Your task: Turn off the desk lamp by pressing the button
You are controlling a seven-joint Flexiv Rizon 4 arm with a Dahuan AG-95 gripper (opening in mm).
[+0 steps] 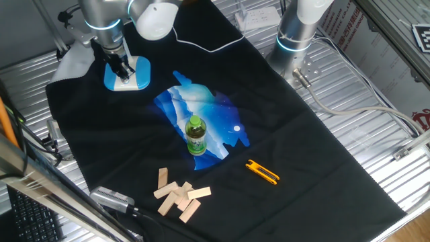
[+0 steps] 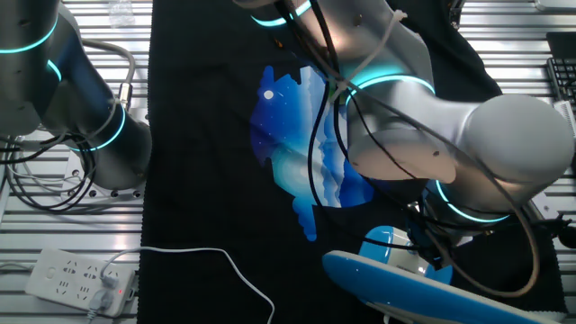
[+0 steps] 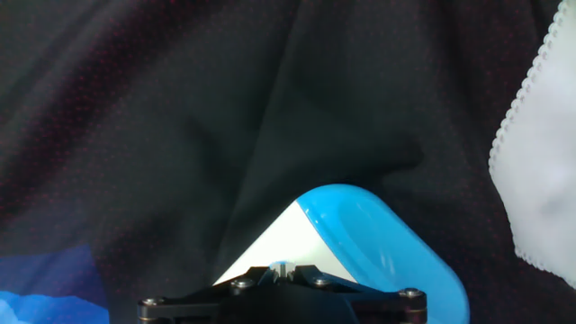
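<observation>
The desk lamp's light-blue rounded base (image 1: 138, 75) sits at the far left of the black cloth. In the hand view its blue rim (image 3: 378, 238) and white top panel (image 3: 279, 238) lie right under the fingers. My gripper (image 1: 122, 71) points straight down onto the white panel. In the hand view the gripper (image 3: 281, 267) shows its two fingertips together with no gap, at the panel's surface. The button is hidden under them. In the other fixed view the arm hides part of the base (image 2: 385, 241).
A pale cloth (image 1: 75, 64) lies just left of the lamp, and it also shows in the hand view (image 3: 540, 171). A green bottle (image 1: 195, 134) stands on a blue patterned cloth (image 1: 215, 111). Wooden blocks (image 1: 180, 193) and a yellow tool (image 1: 262, 172) lie nearer. A second arm's base (image 1: 295, 33) stands at the back.
</observation>
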